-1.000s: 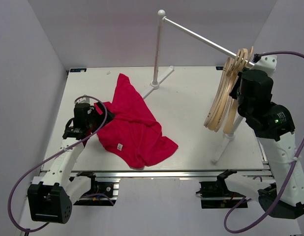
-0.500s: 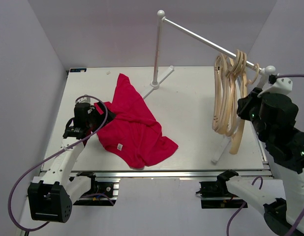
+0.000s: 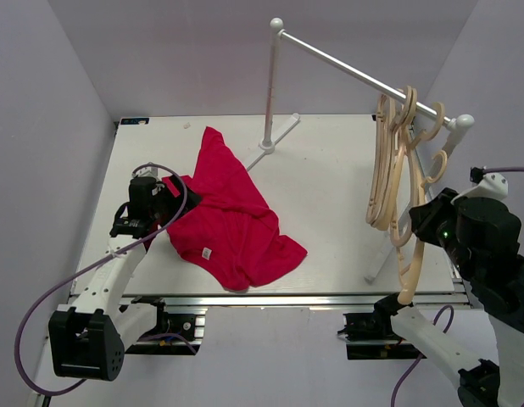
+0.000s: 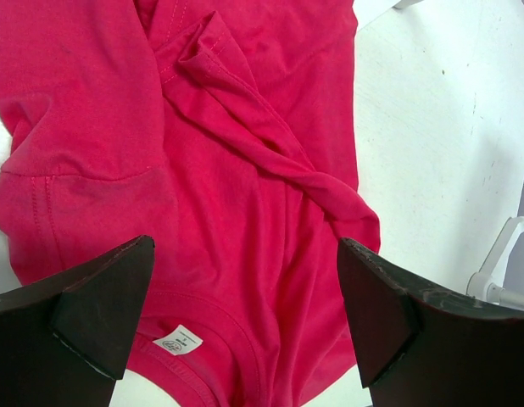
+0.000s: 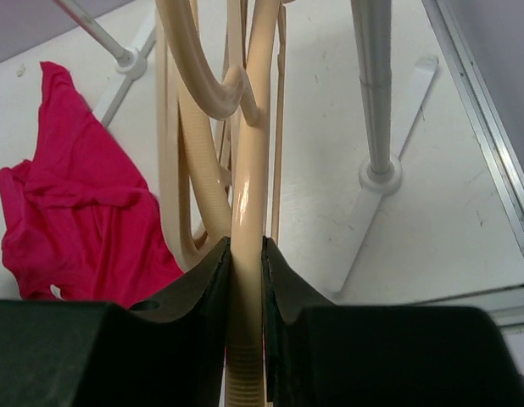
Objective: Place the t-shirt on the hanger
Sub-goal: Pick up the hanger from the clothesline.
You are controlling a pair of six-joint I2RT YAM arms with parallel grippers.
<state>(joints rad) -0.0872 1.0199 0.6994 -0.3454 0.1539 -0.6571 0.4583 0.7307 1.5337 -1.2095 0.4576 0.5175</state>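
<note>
The red t-shirt (image 3: 232,222) lies crumpled on the left half of the white table, white label (image 4: 177,341) up. My left gripper (image 3: 179,202) hovers open over its left edge, with the collar and label between the spread fingers in the left wrist view (image 4: 245,314). My right gripper (image 3: 419,227) is shut on one arm of a pale-wood hanger (image 3: 412,254), seen pinched between the fingers in the right wrist view (image 5: 248,254). The held hanger (image 5: 252,161) hangs below the rail, its hook (image 3: 437,164) just off the other hangers.
Several more hangers (image 3: 386,170) hang on the white rail (image 3: 347,68) of the rack. Its right post and foot (image 5: 376,174) stand close beside the held hanger. The left post (image 3: 269,93) stands behind the shirt. The table's right edge (image 5: 491,170) is near.
My right arm has drawn back toward the near right edge, pulling one hanger down and away from the bunch on the rail. The left arm and the shirt have not moved.
</note>
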